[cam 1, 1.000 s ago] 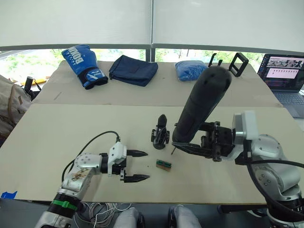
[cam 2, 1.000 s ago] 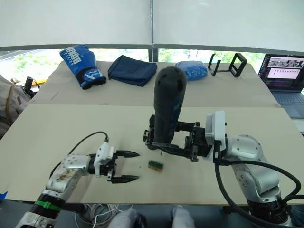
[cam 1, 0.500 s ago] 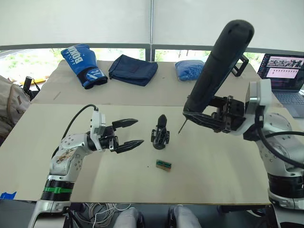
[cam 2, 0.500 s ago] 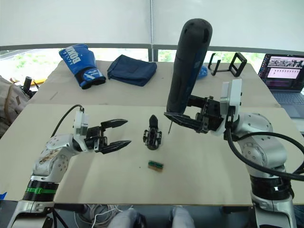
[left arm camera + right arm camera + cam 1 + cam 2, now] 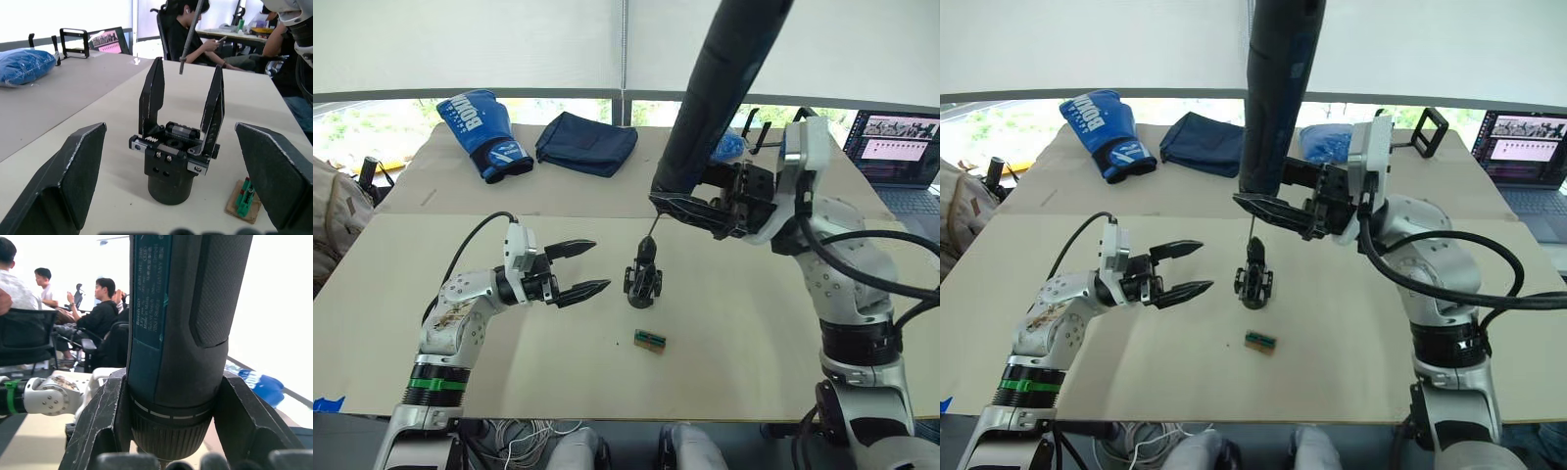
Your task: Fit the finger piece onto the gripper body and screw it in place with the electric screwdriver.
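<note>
Above the gripper body (image 5: 644,277), our right gripper (image 5: 705,208) clamps the electric screwdriver (image 5: 716,86) near-upright; our left gripper (image 5: 576,268) gapes beside it.

Gripper body (image 5: 643,283) upright mid-table; electric screwdriver (image 5: 715,88) bit just above.

Head stereo pair looks down over the table (image 5: 509,372); both wrist cameras sit close, the left on the gripper body (image 5: 171,147), the right on the electric screwdriver.

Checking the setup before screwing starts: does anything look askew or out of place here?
Nothing stands out. The gripper body stands upright on the table, the electric screwdriver is held above it in the right gripper, and the left gripper waits open beside it.
</note>
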You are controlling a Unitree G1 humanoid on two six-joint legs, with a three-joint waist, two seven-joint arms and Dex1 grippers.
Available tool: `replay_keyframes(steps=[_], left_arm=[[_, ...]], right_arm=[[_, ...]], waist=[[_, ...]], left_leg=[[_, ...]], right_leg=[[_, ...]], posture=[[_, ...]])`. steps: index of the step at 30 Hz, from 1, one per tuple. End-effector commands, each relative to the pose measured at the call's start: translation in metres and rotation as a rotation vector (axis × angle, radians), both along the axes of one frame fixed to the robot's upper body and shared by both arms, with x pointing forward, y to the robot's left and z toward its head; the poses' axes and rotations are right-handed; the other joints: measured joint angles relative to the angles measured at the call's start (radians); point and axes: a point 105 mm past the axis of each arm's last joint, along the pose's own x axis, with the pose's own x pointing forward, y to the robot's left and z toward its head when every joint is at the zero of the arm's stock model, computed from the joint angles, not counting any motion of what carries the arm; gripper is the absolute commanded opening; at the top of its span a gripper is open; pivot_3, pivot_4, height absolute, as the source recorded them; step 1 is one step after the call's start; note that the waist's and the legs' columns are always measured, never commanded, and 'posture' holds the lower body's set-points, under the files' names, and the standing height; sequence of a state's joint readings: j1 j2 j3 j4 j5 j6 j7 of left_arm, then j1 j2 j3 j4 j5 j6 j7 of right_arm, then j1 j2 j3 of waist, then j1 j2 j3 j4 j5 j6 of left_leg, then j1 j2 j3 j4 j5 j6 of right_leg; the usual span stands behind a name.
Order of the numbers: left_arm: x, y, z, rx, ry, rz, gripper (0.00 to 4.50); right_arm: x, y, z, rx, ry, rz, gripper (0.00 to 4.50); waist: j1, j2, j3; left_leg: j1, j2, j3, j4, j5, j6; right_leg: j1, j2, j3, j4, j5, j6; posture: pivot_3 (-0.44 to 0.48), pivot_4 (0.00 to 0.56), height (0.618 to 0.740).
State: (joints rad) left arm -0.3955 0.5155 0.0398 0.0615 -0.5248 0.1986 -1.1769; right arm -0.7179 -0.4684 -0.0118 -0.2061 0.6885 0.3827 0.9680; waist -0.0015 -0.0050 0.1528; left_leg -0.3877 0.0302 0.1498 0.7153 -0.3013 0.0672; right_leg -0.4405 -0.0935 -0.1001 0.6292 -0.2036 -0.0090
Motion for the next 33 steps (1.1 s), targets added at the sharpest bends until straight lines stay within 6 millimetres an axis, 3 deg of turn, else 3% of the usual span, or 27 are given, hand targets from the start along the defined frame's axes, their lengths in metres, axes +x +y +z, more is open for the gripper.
replay_keyframes(steps=[1, 7, 11, 16, 33], left_arm=[[0.001, 0.0, 0.004, 0.032, -0.037, 0.002, 4.5], [-0.002, -0.004, 0.002, 0.024, -0.035, 0.003, 4.5], [-0.007, -0.008, -0.007, 0.069, -0.023, -0.016, 4.5], [-0.007, -0.009, -0.008, 0.07, -0.025, -0.009, 4.5], [-0.012, -0.013, -0.011, 0.077, -0.018, -0.018, 4.5]], right_arm=[[0.0, 0.005, 0.01, 0.007, -0.043, 0.0, 1.97], [0.004, 0.007, -0.005, -0.019, -0.02, 0.01, 1.97], [0.006, 0.002, -0.028, -0.06, 0.024, 0.025, 1.97], [0.006, 0.002, -0.036, -0.071, 0.046, 0.044, 1.97], [0.008, 0.007, -0.037, -0.055, 0.019, 0.033, 1.97]], waist=[[-0.001, 0.0, 0.0], [-0.002, 0.0, 0.0], [-0.002, 0.0, 0.0], [-0.006, 0.0, 0.0], [-0.008, 0.0, 0.0]], left_leg=[[0.0, 0.0, 0.0, 0.0, 0.0, 0.0], [0.0, 0.0, 0.0, 0.0, 0.0, 0.0], [0.0, 0.0, 0.0, 0.0, 0.0, 0.0], [0.0, 0.0, 0.001, 0.0, 0.0, 0.0], [0.0, 0.0, 0.001, 0.0, 0.0, 0.0]], right_leg=[[0.0, 0.0, 0.0, 0.0, 0.0, 0.0], [0.0, 0.0, 0.0, 0.0, 0.0, 0.0], [0.001, 0.0, 0.0, 0.0, 0.0, 0.0], [-0.001, 0.0, 0.0, 0.001, 0.0, 0.0], [-0.001, 0.0, 0.0, 0.0, 0.0, 0.0]], posture=[[0.0, 0.15, 0.74], [0.0, 0.15, 0.74], [0.0, 0.15, 0.74], [0.0, 0.15, 0.74], [0.0, 0.15, 0.74]])
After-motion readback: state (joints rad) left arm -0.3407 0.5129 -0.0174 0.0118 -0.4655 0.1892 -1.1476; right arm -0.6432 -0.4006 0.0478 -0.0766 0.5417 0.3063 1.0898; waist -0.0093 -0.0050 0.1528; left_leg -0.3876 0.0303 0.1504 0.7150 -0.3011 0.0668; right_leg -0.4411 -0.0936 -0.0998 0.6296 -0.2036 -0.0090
